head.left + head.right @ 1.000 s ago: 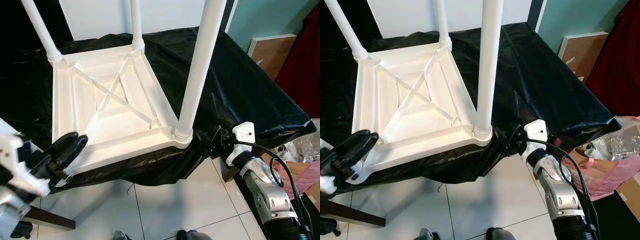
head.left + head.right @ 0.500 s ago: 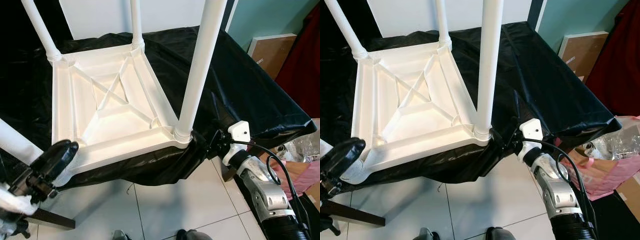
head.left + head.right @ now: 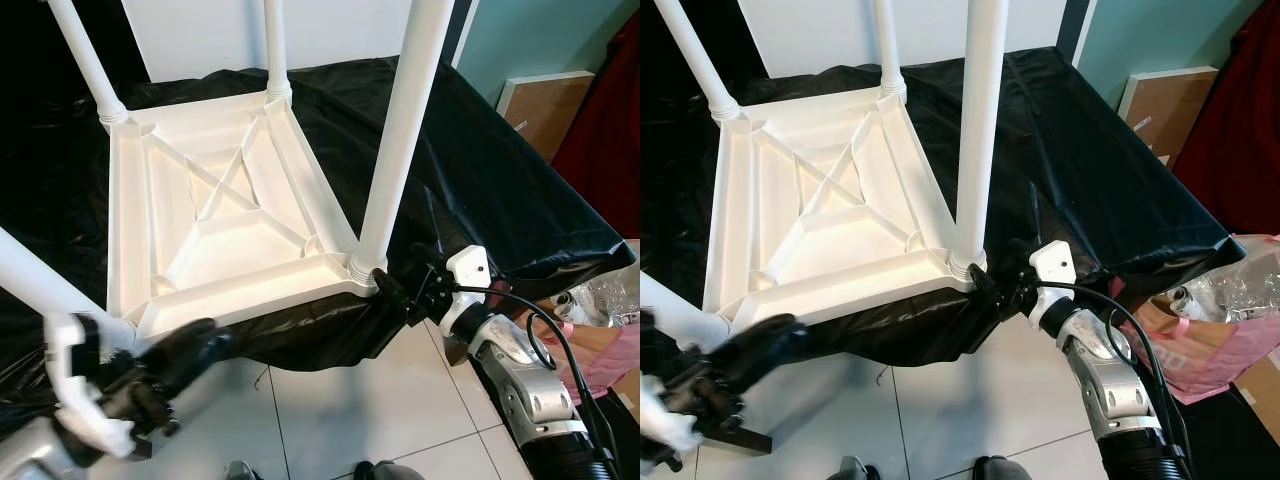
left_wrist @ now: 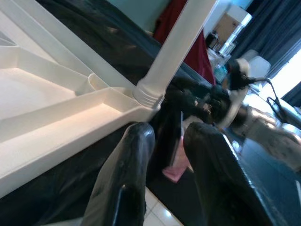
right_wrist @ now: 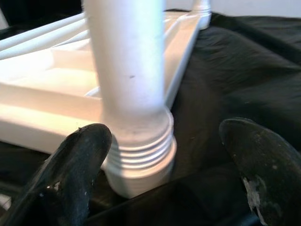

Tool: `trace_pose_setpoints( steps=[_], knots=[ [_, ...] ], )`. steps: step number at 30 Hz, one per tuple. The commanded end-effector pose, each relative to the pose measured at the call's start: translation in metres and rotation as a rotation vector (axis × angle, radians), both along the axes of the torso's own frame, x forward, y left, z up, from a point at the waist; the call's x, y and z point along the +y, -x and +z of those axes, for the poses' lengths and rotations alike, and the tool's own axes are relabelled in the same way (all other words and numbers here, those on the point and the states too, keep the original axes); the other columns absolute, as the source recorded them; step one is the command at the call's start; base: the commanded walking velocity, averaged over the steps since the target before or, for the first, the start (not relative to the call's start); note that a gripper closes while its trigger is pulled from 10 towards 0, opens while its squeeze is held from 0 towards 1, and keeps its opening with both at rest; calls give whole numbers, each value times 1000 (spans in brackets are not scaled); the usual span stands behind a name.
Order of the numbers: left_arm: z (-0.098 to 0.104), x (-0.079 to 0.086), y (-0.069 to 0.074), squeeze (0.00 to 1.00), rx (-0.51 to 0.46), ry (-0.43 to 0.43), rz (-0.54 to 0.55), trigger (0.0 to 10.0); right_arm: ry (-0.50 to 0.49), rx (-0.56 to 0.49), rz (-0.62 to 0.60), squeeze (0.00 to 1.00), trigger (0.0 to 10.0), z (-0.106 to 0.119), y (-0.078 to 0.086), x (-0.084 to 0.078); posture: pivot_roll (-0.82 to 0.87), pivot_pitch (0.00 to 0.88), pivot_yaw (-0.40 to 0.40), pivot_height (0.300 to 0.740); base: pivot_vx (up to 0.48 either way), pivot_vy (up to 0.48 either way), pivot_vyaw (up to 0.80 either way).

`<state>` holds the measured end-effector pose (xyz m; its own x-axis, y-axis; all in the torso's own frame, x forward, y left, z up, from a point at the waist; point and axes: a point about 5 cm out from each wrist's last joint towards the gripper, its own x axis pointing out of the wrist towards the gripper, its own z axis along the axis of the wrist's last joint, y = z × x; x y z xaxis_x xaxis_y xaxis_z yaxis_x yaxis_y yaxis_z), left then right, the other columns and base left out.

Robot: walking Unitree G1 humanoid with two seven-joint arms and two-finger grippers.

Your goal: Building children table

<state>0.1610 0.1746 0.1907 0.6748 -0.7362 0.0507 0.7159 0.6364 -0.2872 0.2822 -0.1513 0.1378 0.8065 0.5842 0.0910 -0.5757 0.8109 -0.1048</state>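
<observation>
- Right hand [image 5: 164,155]: fingers spread wide, one on either side of the threaded base of the near-right leg [image 3: 400,140]; in the right wrist view neither finger clearly touches it.
- Left hand [image 3: 190,350]: low beside the near-left corner of the table [image 3: 215,215], at the tabletop's front edge; its two fingers [image 4: 127,174] stand slightly apart and grip nothing (the head views blur them).
- The table is white moulded plastic, lying upside down with a ribbed, X-braced underside; round smooth legs rise from its corners, each ending in a ridged collar.
- It rests on a tabletop draped in a crinkled, glossy black sheet [image 3: 480,180] that hangs over the front edge.
- Below is a floor [image 3: 340,410] of pale tiles; a teal wall [image 3: 540,35] and a board [image 3: 550,100] leaning on it lie to the right.
</observation>
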Motion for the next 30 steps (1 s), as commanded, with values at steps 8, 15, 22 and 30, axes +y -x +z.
trace_pose_setpoints(
  steps=[8,15,22,30],
  knots=[
    [-11,-32,-36,0,-25,-91,75,10000,6,14,71,0,10000,2,-6,5,8,115,-35,740,0,0,0],
    [-8,-51,-59,0,-124,-181,140,10000,20,-3,89,0,10000,7,-29,15,32,122,-56,740,0,0,0],
    [-13,-69,-69,0,-155,-231,158,10000,41,-12,118,0,10000,10,-44,25,37,124,-61,740,0,0,0],
    [-24,-86,-75,0,-143,-295,151,10000,58,-9,147,0,7412,10,-55,36,56,122,-76,740,0,0,0]
  ],
)
